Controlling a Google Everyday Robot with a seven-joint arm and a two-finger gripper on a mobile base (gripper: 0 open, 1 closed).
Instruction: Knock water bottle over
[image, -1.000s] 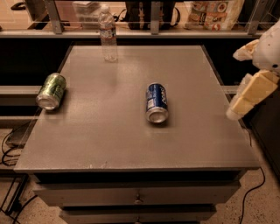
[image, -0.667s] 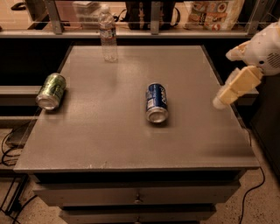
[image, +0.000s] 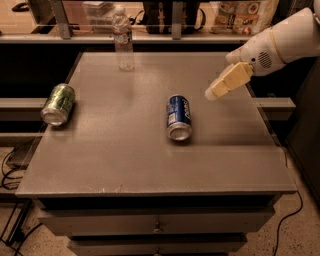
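The water bottle (image: 123, 38) stands upright near the far left of the grey table (image: 125, 150). It is clear plastic with a white cap and a blue-and-white label band. My gripper (image: 214, 92) reaches in from the right on a white arm, above the table's right side. It hangs far to the right of the bottle and nearer to me, apart from it. It holds nothing that I can see.
A blue soda can (image: 178, 117) lies on its side at the table's middle, just left of and below my gripper. A green soda can (image: 58, 103) lies on its side at the left edge. A shelf with bags and boxes (image: 245, 12) runs behind the table.
My gripper has moved left and toward the table's far side, from beyond the right edge to over the tabletop. The bottle and both cans have not moved.
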